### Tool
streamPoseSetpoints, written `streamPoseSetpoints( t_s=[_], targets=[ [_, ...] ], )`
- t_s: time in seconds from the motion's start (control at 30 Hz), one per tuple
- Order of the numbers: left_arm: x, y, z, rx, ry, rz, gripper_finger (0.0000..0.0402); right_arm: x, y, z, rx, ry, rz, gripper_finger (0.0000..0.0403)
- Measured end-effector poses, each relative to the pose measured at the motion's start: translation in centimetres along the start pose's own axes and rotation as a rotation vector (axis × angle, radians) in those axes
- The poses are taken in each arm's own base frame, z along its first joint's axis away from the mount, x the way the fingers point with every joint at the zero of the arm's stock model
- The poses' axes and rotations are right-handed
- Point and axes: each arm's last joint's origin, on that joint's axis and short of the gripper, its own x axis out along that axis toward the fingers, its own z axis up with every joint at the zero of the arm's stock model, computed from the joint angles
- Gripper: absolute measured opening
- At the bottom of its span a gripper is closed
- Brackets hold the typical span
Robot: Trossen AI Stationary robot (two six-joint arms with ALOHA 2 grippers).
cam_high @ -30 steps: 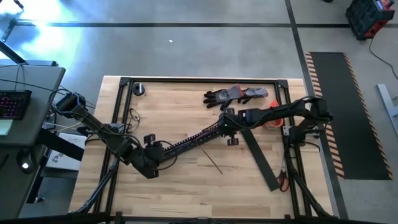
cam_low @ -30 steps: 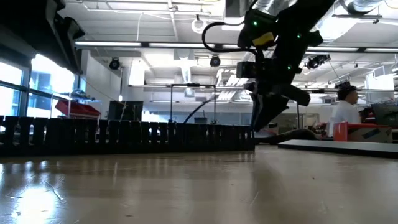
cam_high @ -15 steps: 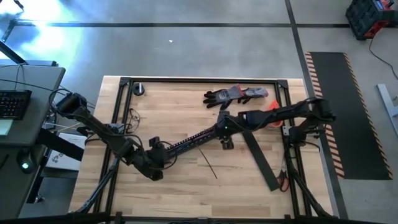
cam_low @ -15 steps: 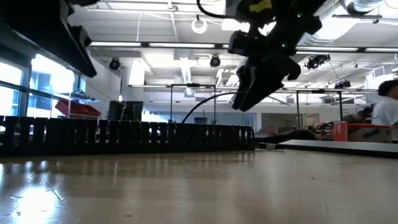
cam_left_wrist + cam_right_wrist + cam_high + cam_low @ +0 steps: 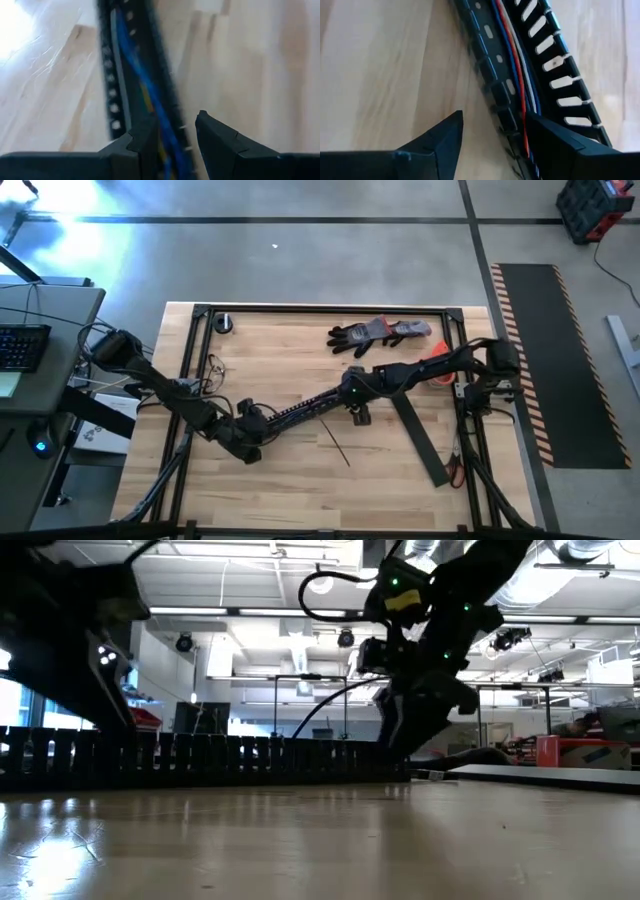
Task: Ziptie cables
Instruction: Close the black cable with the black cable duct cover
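Observation:
The cables (image 5: 521, 75), thin orange, blue and white wires, lie inside the long black slotted bar (image 5: 310, 406), which rests flat on the table and runs slanting from near left to far right. In the left wrist view the blue cable (image 5: 145, 85) shows in the bar's channel. My left gripper (image 5: 250, 442) (image 5: 172, 137) is open over the bar's left end. My right gripper (image 5: 357, 402) (image 5: 492, 135) is open over the bar near its right end, pointing down (image 5: 405, 740). One side wall of the bar (image 5: 490, 75) runs into the gap between its fingers. My left gripper comes from above with a finger on either side of the bar's wall and the blue cable; I cannot tell whether it touches them. My right gripper comes from above astride the bar's side wall (image 5: 502, 117); I cannot tell whether its fingers touch the bar or the cables.
A flat black strip (image 5: 418, 435) lies right of the bar. Grey gloves (image 5: 380, 332) lie at the far edge, an orange object (image 5: 440, 376) beyond the right arm, a thin dark stick (image 5: 340, 442) on the wood, and a small wire tangle (image 5: 214, 370) and round object (image 5: 223, 323) at the far left.
My right gripper has moved along the bar toward the table's left and near side. It tipped up halfway, then came down over the bar again. My left gripper has shifted slightly right and come down at the bar's left end. The bar has stayed in place.

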Motion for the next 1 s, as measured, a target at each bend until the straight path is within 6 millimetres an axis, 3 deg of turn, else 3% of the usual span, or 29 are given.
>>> streamPoseSetpoints(
  t_s=[0.17,0.33,0.5,0.63,0.83,1.0],
  targets=[
    [1.2,1.3,-1.0,0.053,0.053,0.059,0.0115,-0.4,1.4,-0.7,0.112,0.089,0.025,0.0174],
    [1.7,1.9,-0.7,0.132,0.058,0.116,0.0115,-0.7,4.1,-1.1,0.201,0.163,0.043,0.0149],
    [1.5,1.4,1.0,0.178,0.020,0.105,0.0115,-1.6,6.3,-0.5,0.163,0.111,0.027,0.0136],
    [0.8,0.5,2.8,0.226,-0.024,0.077,0.0115,-3.6,6.6,0.2,0.150,0.044,-0.089,0.0137],
    [-0.4,-0.6,5.2,0.267,-0.071,0.054,0.0115,-8.2,6.0,-0.5,0.258,0.034,-0.183,0.0178],
    [-0.9,-1.4,5.4,0.259,-0.089,0.032,0.0115,-10.4,7.0,-1.5,0.321,0.041,-0.164,0.0244]
  ],
)
